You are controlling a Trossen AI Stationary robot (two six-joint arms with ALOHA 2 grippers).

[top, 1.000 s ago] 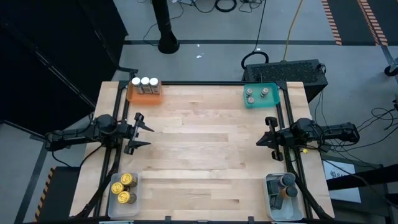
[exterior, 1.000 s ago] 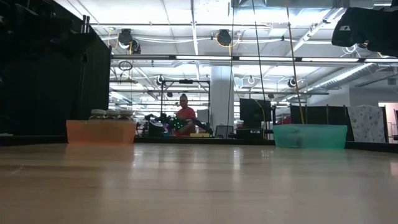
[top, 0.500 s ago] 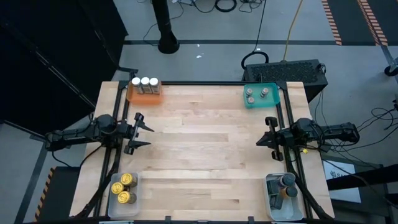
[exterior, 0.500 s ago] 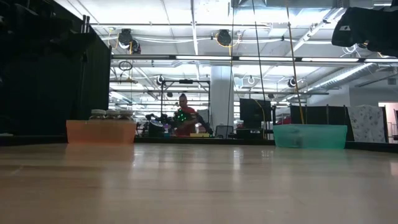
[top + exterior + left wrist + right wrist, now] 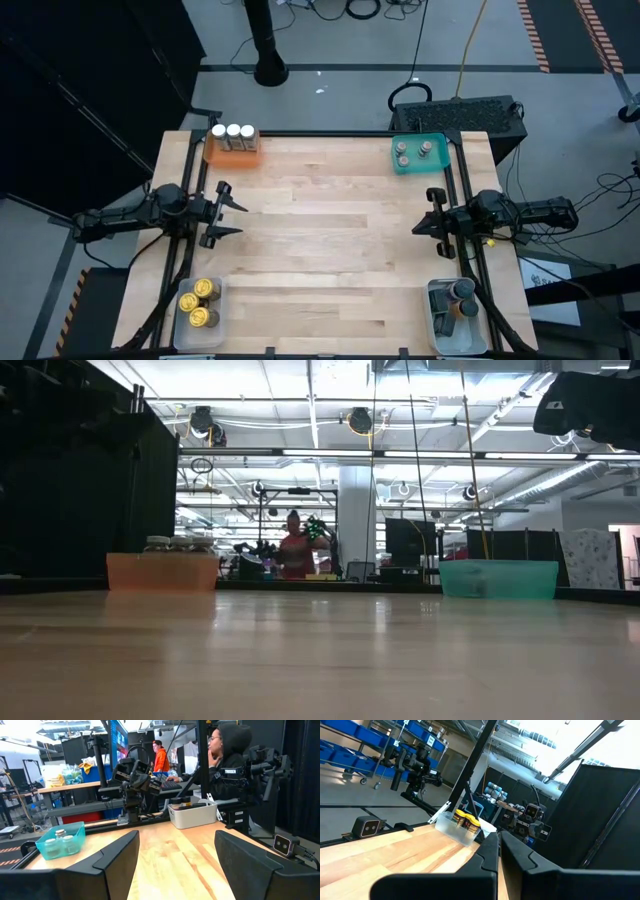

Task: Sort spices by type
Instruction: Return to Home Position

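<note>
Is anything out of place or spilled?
Nothing odd: white-topped jars occupy the orange tray, grey-lidded jars the teal tray, gold jars the left clear tray, dark jars the right clear tray. Left gripper and right gripper wait at the sides.

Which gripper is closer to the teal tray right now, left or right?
Right. The right gripper hangs at the table's right edge, on the teal tray's side; the left gripper is across the table at the left edge.
</note>
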